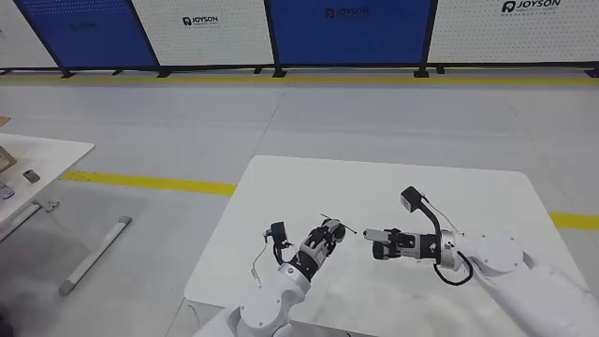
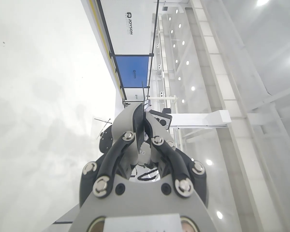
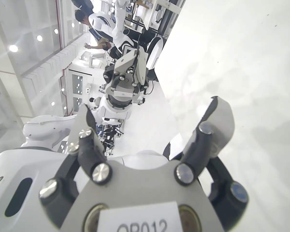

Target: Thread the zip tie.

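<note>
Pinching the thin black zip tie [image 2: 143,91] tight, the left gripper [image 2: 143,109] hangs over the white table [image 1: 468,187], just left of the right gripper [image 3: 151,105], whose claw is spread wide

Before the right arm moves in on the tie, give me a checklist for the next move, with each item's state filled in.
1. Left gripper shut on the zip tie: ok.
2. A free end of the tie sticks out past the fingers: ok.
3. Right gripper open and holding nothing: ok.
4. Right gripper faces the left gripper across a gap, not touching it: ok.
5. Both grippers sit over the table: ok.
6. Which end of the tie is the head, and where its slot points: cannot tell, the tie is too thin to make out.
</note>
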Robot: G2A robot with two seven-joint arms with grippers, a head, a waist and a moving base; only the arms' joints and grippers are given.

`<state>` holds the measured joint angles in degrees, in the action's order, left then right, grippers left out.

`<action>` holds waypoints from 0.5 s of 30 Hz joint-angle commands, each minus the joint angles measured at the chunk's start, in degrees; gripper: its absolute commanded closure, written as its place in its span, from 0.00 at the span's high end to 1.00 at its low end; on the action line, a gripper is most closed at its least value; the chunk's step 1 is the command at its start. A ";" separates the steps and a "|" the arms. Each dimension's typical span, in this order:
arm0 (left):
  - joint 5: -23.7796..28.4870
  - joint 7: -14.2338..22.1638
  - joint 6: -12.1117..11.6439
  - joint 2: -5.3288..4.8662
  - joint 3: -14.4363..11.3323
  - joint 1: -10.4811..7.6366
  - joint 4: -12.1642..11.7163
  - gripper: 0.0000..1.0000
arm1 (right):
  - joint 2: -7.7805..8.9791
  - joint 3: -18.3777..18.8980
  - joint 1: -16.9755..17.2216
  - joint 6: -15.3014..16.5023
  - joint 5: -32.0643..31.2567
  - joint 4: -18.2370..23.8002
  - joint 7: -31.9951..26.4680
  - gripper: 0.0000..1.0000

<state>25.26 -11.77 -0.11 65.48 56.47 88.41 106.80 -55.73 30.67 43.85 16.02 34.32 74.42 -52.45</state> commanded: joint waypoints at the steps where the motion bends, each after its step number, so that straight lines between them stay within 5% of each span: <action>1: -1.03 -0.55 -0.03 0.27 -0.85 -0.28 -0.12 0.00 | -0.45 0.37 0.04 0.67 1.92 -0.20 -2.30 1.00; 8: -2.48 -1.72 -0.29 0.94 -1.82 -0.69 -0.57 0.00 | -2.54 0.64 -1.28 1.17 3.06 -4.04 -4.33 0.96; 9: -2.53 -1.78 -0.28 1.00 -1.82 -0.68 -0.58 0.00 | -2.76 0.68 -1.38 1.08 3.09 -4.39 -4.57 0.82; 10: -2.58 -1.81 -0.28 1.06 -1.79 -0.66 -0.57 0.00 | -2.97 0.73 -1.46 1.02 3.04 -4.77 -4.83 0.48; 13: -2.81 -1.62 -0.24 1.20 -1.67 -0.48 -0.48 0.00 | -3.58 0.93 -1.62 0.82 2.78 -5.73 -5.56 0.35; 15: -3.04 -1.20 -0.11 1.28 -1.69 -0.29 -0.38 0.00 | -3.97 1.07 -1.73 0.74 2.52 -6.17 -6.23 0.09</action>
<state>22.35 -13.18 -0.30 66.72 54.80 88.02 106.37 -59.52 31.68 42.18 16.79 36.97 68.43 -58.36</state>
